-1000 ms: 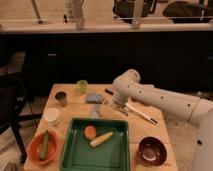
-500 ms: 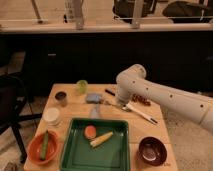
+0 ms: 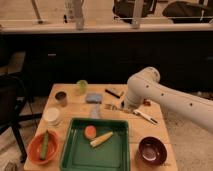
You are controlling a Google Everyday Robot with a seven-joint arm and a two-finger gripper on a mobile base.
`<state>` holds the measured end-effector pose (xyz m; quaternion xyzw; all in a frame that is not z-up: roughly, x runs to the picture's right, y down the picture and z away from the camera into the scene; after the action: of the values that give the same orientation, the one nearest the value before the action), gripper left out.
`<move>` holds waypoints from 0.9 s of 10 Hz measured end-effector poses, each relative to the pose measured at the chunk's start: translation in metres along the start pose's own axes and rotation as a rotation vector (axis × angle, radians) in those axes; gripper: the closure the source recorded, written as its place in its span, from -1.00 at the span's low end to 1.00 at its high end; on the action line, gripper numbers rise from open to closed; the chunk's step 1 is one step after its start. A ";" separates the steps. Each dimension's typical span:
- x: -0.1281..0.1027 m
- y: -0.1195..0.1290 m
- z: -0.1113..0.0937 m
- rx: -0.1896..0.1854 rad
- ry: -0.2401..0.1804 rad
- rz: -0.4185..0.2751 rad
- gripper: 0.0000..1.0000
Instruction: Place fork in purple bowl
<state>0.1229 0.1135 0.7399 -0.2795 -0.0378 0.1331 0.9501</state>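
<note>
Beyond the green tray point(image 3: 80, 152), the fork point(image 3: 111, 106) is lifted off the table, the gripper point(image 3: 126, 106) sitting at its handle end, fingers pressed together, gripping the handle and carrying it to the front-right purple bowl point(image 3: 152, 150).

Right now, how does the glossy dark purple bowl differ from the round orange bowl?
The glossy dark purple bowl sits front right on the wooden table; the round orange bowl sits front left, the green tray between them. The purple bowl looks empty; the orange bowl holds a long green vegetable. Both are round, similar in size. The gripper, shut, is raised well above the table, holding the small silvery fork, nearer the purple bowl.
</note>
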 end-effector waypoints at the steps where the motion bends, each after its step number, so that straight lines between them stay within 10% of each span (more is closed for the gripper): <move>1: 0.006 0.003 -0.002 0.003 0.005 -0.001 1.00; 9: 0.096 0.063 -0.020 0.022 0.041 0.060 1.00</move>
<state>0.2037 0.1804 0.6892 -0.2727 -0.0085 0.1564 0.9493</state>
